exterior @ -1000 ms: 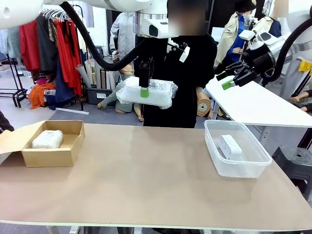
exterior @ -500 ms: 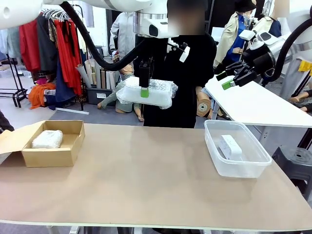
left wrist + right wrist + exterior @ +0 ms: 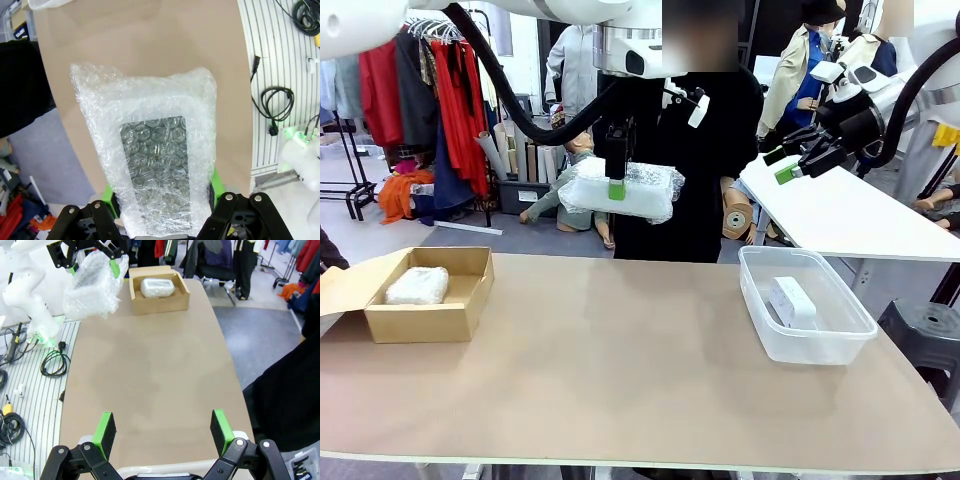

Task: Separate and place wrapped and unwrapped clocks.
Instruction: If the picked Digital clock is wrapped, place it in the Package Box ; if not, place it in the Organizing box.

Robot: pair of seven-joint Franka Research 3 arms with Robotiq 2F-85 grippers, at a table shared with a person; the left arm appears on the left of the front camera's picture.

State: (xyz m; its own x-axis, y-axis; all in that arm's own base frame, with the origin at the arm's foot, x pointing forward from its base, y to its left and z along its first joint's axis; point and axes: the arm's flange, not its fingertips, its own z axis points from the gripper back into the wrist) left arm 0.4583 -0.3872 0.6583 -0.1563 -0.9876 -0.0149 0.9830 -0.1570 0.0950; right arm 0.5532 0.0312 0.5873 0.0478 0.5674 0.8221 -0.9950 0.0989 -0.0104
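Note:
My left gripper is shut on a long bubble-wrapped clock, held high over the middle of the table in front of the person. In the left wrist view the bundle sits between the green pads of that gripper. A small wrapped clock lies in the open cardboard box at the table's left. A bare white clock lies in the clear plastic tub at the right. My right gripper hangs open and empty, high above the tub, its own view looking down the table at the box.
A person in black stands at the far side, right behind the held bundle. A white table stands behind the tub at the back right. Cables lie on the ribbed floor mat beside the table.

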